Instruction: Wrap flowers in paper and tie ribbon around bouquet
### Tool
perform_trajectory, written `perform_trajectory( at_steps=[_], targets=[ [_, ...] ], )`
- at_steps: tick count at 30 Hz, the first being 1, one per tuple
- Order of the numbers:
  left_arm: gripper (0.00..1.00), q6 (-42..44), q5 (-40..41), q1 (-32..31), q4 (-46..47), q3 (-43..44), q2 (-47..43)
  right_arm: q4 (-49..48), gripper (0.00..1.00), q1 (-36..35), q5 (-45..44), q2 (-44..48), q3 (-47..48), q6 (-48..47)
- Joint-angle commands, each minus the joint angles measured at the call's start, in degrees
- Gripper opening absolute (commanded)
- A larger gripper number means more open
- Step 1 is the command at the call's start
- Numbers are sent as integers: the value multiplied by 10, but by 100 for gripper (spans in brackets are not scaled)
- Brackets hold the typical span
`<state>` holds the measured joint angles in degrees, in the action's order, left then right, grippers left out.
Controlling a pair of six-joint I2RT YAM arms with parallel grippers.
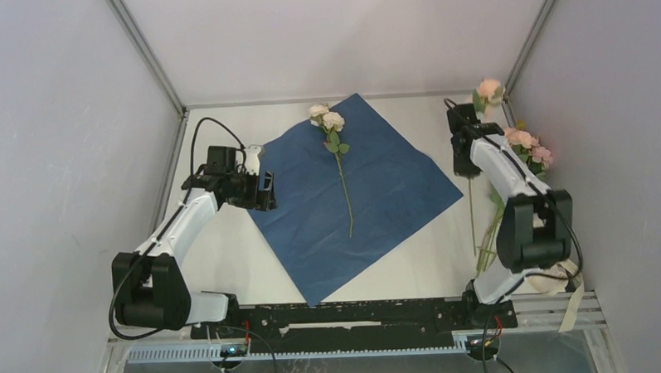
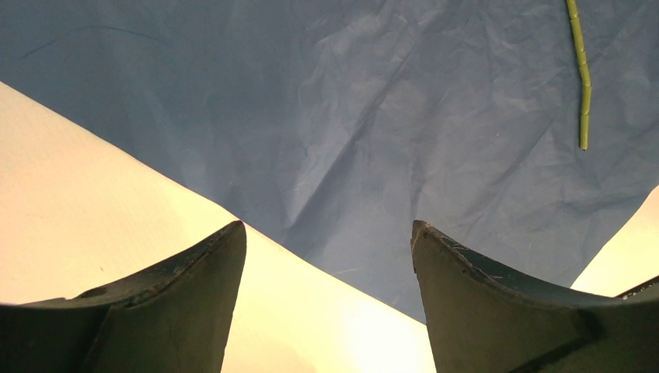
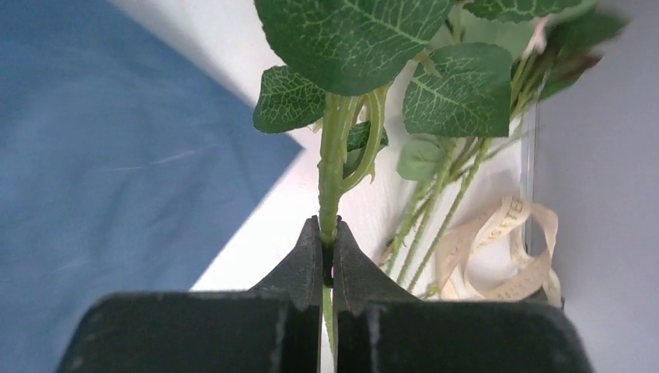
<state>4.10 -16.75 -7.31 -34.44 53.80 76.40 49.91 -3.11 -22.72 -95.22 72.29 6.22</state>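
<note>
Clamping flower stem (image 3: 330,179), right tool (image 3: 327,260) pinched together; left tool (image 2: 326,233) spread wide above paper (image 2: 388,116) edge.

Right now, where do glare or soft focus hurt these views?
Left wrist: the table blows out to warm glare, paper creases crisp. Right wrist: the flowers show sharp near leaves, blurred far ones. Top external: even light, faint shadows.

From above, the right arm (image 1: 492,158) covers part of the flowers (image 1: 535,150) by the wall, and its own wrist hides the right gripper (image 3: 328,260) there. Up close, the held stem (image 3: 332,155) loses its bloom past the top edge. The print on the ribbon (image 3: 497,249) shows only in fragments. Over the paper (image 2: 350,116), the lone stem (image 2: 581,85) is cut off at the top.
</note>
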Motion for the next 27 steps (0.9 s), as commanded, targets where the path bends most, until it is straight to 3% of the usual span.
perform_trajectory(
  at_steps=[1, 5, 7, 9, 11, 16, 18, 20, 21, 23, 27],
  targets=[
    [82, 13, -9, 4, 10, -8, -5, -5, 0, -93, 1, 117, 76, 14],
    [82, 13, -10, 4, 9, -8, 0, -150, 0, -187, 208, 158, 60, 88],
    [83, 14, -9, 3, 8, -7, 0, -252, 0, -229, 303, 130, 50, 138],
    [82, 14, -6, 4, 7, -6, -2, -316, 0, -269, 316, 68, 72, 167],
    [82, 14, -4, 4, 6, -7, -6, -312, 0, -302, 299, -17, 140, 174],
    [82, 16, -2, 4, 6, -7, -11, -167, 0, -330, 239, -250, 378, 187],
    [83, 16, -2, 4, 7, -8, -9, -124, 14, -329, 227, -312, 435, 191],
    [82, 16, -3, 4, 8, -8, -6, -111, 38, -325, 227, -344, 455, 197],
    [83, 16, -4, 3, 8, -8, -5, -111, 46, -323, 227, -349, 453, 197],
    [82, 16, -4, 4, 8, -8, 0, -105, 54, -322, 227, -343, 442, 187],
    [82, 15, -5, 3, 8, -8, 6, -109, 58, -324, 170, -262, 370, 148]
  ],
)
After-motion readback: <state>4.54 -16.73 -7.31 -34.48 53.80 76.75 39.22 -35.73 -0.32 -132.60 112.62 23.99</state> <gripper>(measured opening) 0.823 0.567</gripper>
